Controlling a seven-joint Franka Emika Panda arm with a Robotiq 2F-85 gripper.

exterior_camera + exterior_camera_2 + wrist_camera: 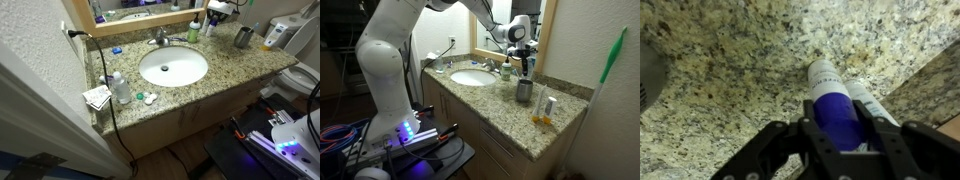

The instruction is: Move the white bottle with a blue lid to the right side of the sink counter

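My gripper (843,125) is opening around the dark blue lid of the white bottle with a blue lid (830,95); its fingers are on both sides of the lid and the white body points away towards the granite. In both exterior views the gripper (216,14) (523,58) sits at the back of the sink counter (232,66) (505,112), by the mirror, beyond the faucet (160,38). The bottle (208,26) stands just under it. A second white tube (872,102) lies right beside the bottle.
The oval white basin (173,67) (470,77) is mid-counter. A metal cup (243,37) (524,90) stands near the gripper. A small yellow-based bottle (546,108) is nearby. A clear plastic bottle (120,88) and a small flat blue object (116,50) are at the far end.
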